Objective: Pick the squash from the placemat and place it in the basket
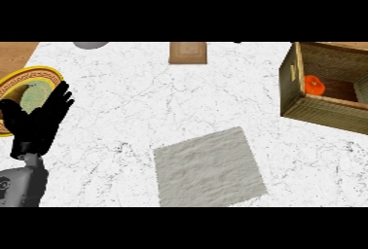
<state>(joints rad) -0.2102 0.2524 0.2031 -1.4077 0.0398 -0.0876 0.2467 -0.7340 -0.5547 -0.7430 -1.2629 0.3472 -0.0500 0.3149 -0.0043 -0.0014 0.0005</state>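
Left forearm: grey, it is seen at the lower left edge of the frame, nearest to the camera, and it rises steeply toward the upper right.
Left hand [39, 119]: black, held upright at the left of the frame, with the fingers straight and slightly spread, pointing up. Nothing is held. It is judged to be resting. It partly covers the plate [43, 73], which is yellow-rimmed and lies at the left edge.
Right hand: not shown anywhere in the view.
Placemat [208, 168]: grey, tilted, lower centre of the frame. Nothing is seen on it.
Squash [314, 85]: a small orange, rounded thing is seen inside the basket [320, 113], in the part near its left wall. No clear long axis can be told.
Basket: woven, brown-green, with an open top, at the upper right of the frame.
Key relation: the squash lies far to the right and a little above the left hand, well apart from it, with the placemat between them. The right side is judged nearer to it.
Task state: placing is judged as already done, because the squash is in the basket and no hand is on it.
Other things: a tan block [188, 52] and a grey round thing [91, 44] are seen at the top edge.
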